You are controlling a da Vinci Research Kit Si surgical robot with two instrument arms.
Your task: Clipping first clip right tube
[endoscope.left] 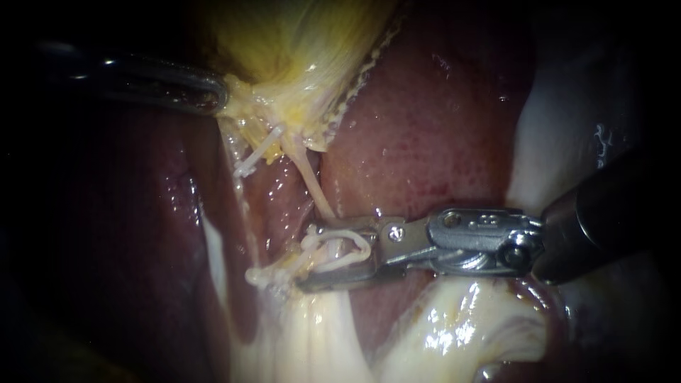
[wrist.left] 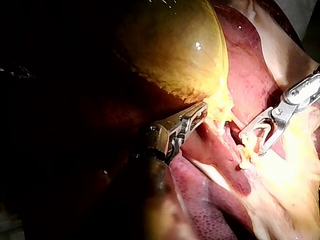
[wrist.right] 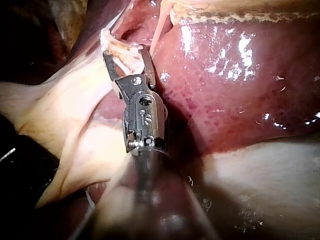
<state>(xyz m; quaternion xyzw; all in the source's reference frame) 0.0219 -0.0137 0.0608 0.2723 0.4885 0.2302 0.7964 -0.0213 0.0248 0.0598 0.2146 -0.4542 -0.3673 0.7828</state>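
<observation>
Endoscope view: clip held wide around the right tube

My right instrument [endoscope.left: 308, 257] came in from the right and lay level across the liver [endoscope.left: 425, 128]. Its jaws stood wide apart, and a white clip [endoscope.left: 355, 245] sat between them, touching both jaws, so they were holding the clip in its open shape. The right tube [endoscope.left: 310, 181] ran as a thin pale cord down from the yellow gallbladder [endoscope.left: 298, 50] and passed between the clip's two legs, near the upper jaw. I could not tell whether the clip pressed on the tube or only surrounded it.

My left instrument [endoscope.left: 220, 96] entered from the left, its jaws closed on the gallbladder's lower edge where the yellow tissue narrows. In the left wrist view that instrument [wrist.left: 202, 112] gripped the gallbladder's [wrist.left: 175, 45] fringe, and the right instrument [wrist.left: 251, 144] stood just beside it, the clip lining its spread jaws.

In the right wrist view, the right instrument [wrist.right: 125, 52] pointed its wide jaws at pale strands ahead, with the glistening liver [wrist.right: 235, 80] beside it.
</observation>
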